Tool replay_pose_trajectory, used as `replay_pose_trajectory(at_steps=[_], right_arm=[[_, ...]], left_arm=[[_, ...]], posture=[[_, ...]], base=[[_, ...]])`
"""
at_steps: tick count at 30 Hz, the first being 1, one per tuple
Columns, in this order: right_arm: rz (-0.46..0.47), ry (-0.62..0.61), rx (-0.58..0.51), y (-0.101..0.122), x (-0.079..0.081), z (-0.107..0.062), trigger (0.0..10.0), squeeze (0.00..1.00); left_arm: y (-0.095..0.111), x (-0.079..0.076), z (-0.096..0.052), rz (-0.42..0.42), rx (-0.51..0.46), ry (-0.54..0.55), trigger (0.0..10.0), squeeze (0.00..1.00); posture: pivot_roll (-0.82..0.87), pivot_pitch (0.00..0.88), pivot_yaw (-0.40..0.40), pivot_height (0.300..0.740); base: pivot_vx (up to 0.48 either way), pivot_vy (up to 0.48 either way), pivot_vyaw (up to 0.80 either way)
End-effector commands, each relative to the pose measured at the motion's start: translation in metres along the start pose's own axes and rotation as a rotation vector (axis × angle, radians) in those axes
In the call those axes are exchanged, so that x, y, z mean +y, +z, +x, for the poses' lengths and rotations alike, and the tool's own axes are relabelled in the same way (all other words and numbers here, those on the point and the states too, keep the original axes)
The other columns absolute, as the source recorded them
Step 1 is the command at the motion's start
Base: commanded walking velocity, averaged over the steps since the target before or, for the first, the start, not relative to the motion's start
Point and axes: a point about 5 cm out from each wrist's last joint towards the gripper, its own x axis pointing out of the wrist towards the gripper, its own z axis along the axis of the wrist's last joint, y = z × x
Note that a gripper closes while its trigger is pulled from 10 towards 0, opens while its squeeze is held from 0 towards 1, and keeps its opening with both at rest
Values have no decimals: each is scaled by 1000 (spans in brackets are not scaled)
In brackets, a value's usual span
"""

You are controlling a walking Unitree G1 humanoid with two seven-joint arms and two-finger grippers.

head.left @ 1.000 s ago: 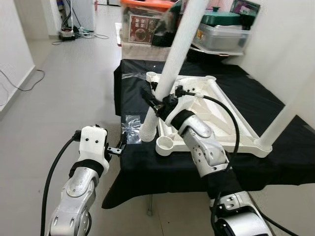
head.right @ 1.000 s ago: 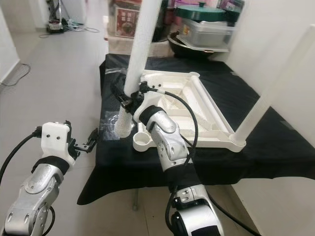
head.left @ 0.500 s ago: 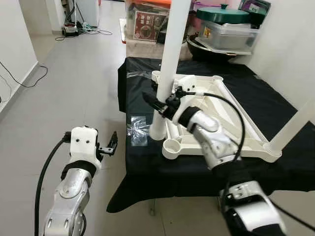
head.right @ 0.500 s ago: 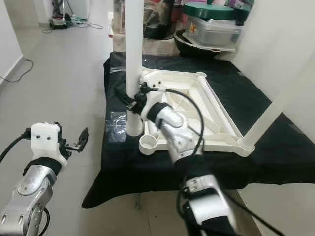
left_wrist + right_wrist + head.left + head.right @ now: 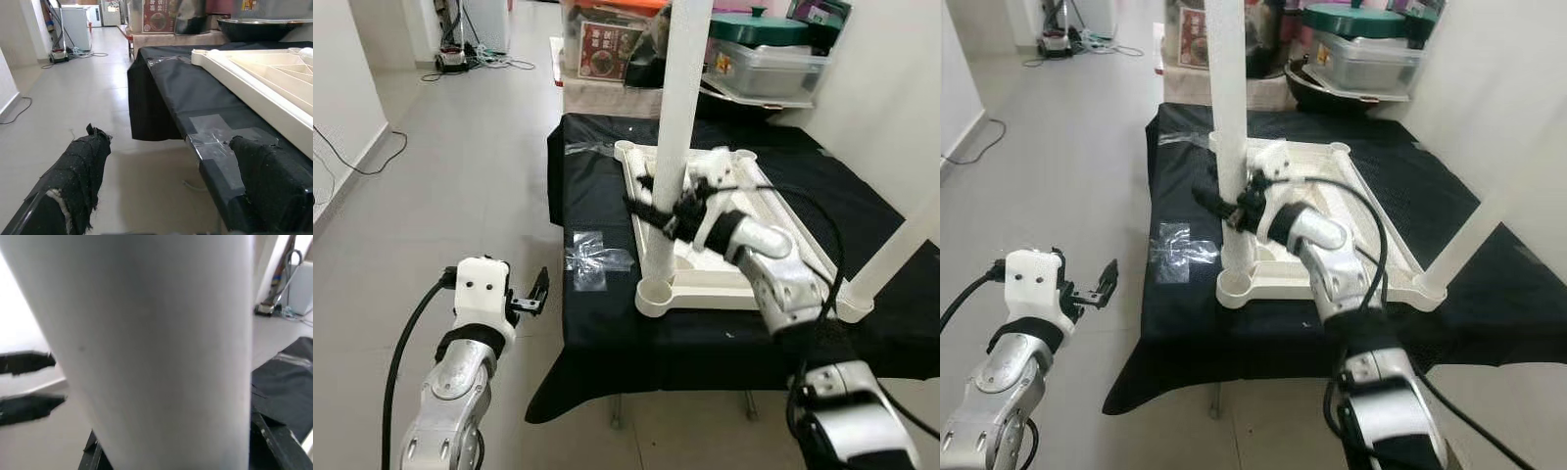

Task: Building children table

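A white children's tabletop (image 5: 715, 291) lies upside down on a table draped in black cloth (image 5: 597, 328). My right gripper (image 5: 651, 204) is shut on a long white leg (image 5: 675, 108), held upright. The leg's lower end meets the round socket (image 5: 653, 293) at the tabletop's near-left corner. In the right wrist view this leg (image 5: 161, 347) is very close to the camera. A second white leg (image 5: 901, 245) stands in the near-right corner. My left gripper (image 5: 540, 291) hangs open over the floor, left of the table; its fingers (image 5: 78, 166) are spread wide with nothing between them.
Clear tape patches (image 5: 592, 261) lie on the cloth near the left edge. Plastic boxes and a green-lidded pot (image 5: 759, 44) are stacked behind the table. A white wall (image 5: 891, 88) stands at the right. Cables (image 5: 352, 166) trail on open grey floor at the left.
My right gripper has carried the leg rightward, from beside the tabletop's left edge to over its near-left corner socket, and stood it more upright. The left arm has barely moved.
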Motion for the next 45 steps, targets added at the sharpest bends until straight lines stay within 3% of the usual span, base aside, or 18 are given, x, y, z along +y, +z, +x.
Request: replay_pose_trajectory(at_steps=[1, 11, 18, 22, 30, 38, 45], right_arm=[[-13, 19, 15, -3, 1, -2, 10000, 0], [-30, 64, 81, -17, 0, 0, 10000, 0], [23, 119, 73, -20, 9, -3, 10000, 0], [145, 115, 37, -26, 8, -4, 10000, 0], [250, 88, 33, -37, 1, -5, 10000, 0], [223, 175, 70, -48, 18, -6, 10000, 0], [230, 230, 75, -48, 23, -5, 10000, 0]], left_arm=[[1, 0, 1, 5, -7, -7, 10000, 0], [3, 3, -1, 8, -12, 3, 10000, 0], [3, 4, 0, 5, -10, 6, 10000, 0], [4, 6, 1, -7, -7, 6, 10000, 0], [4, 8, 0, -13, -5, 12, 10000, 0], [4, 10, -2, -11, -2, 18, 10000, 0], [4, 10, -2, -19, -1, 19, 10000, 0]], posture=[[117, 0, -128, 740], [129, 0, -138, 740], [131, 0, -136, 740], [133, 0, -129, 740], [138, 0, -130, 740], [148, 0, -133, 740], [148, 0, -133, 740]], base=[[0, 0, 0], [0, 0, 0], [0, 0, 0], [0, 0, 0], [0, 0, 0], [0, 0, 0], [0, 0, 0]])
